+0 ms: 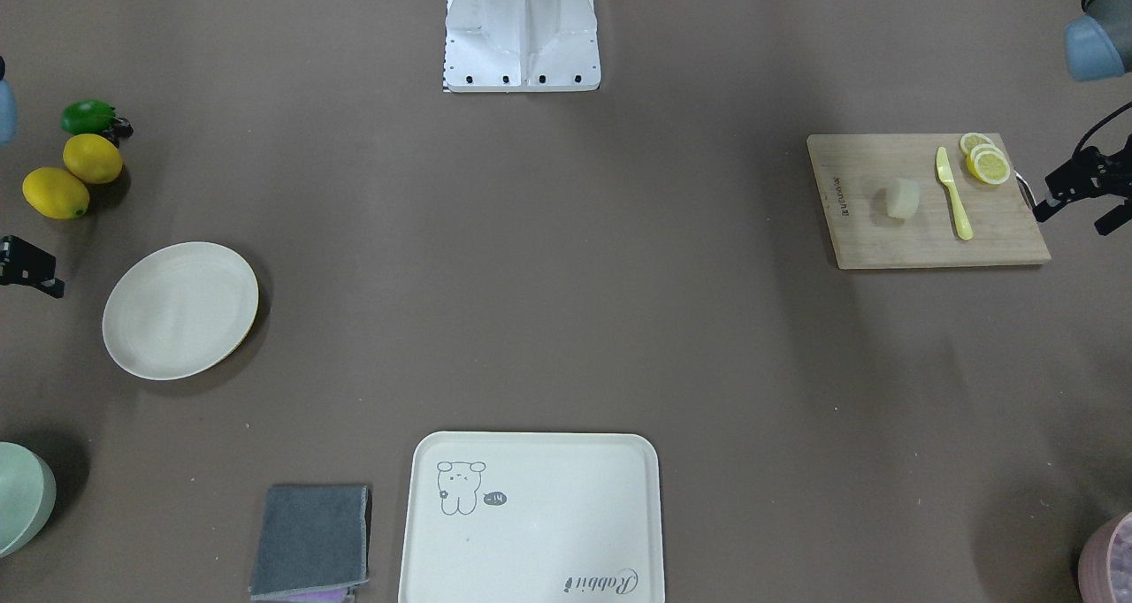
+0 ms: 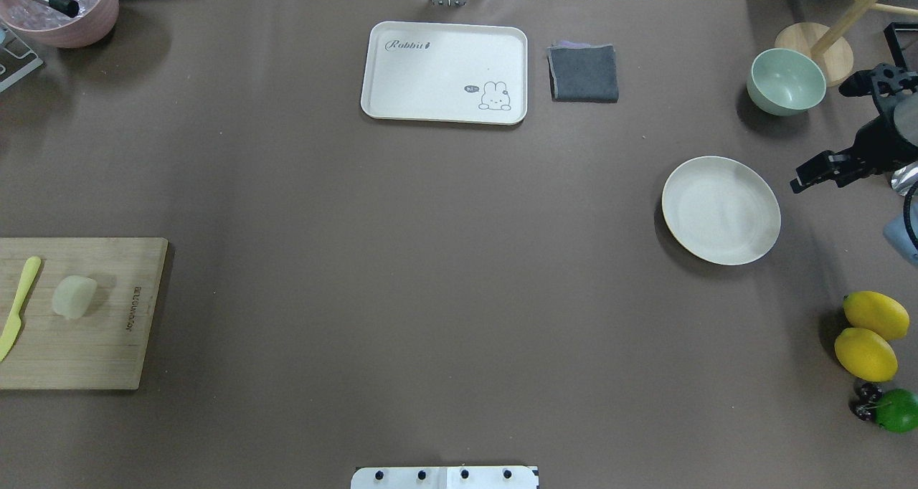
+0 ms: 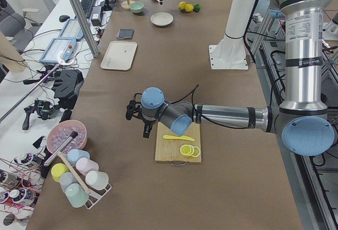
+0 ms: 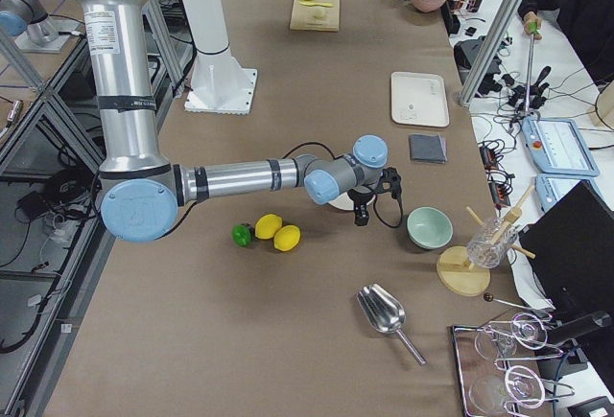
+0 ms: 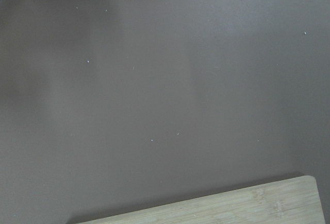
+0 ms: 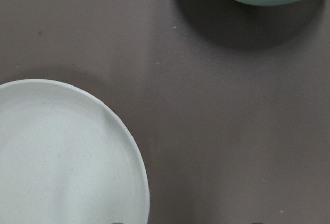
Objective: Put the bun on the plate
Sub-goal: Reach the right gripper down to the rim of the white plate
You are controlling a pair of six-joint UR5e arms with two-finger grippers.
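The bun (image 1: 902, 199), a small pale lump, lies on a wooden cutting board (image 1: 884, 240) at the table's left end and also shows from above as the bun (image 2: 74, 296). My left gripper (image 1: 1072, 221) hangs open and empty just beyond the board's outer edge. The round cream plate (image 2: 721, 210) sits bare at the opposite end of the table. My right gripper (image 2: 817, 183) hovers open beside the plate's far right rim. In the right wrist view the plate (image 6: 62, 157) fills the lower left.
A yellow-green knife (image 1: 953, 194) and lemon slices (image 1: 986, 161) share the board. Two lemons (image 2: 868, 335) and a lime (image 2: 896, 410) lie near the plate, and a pale green bowl (image 2: 786, 82) stands behind it. A cartoon tray (image 2: 445, 72) and grey cloth (image 2: 584, 73) sit at the far edge.
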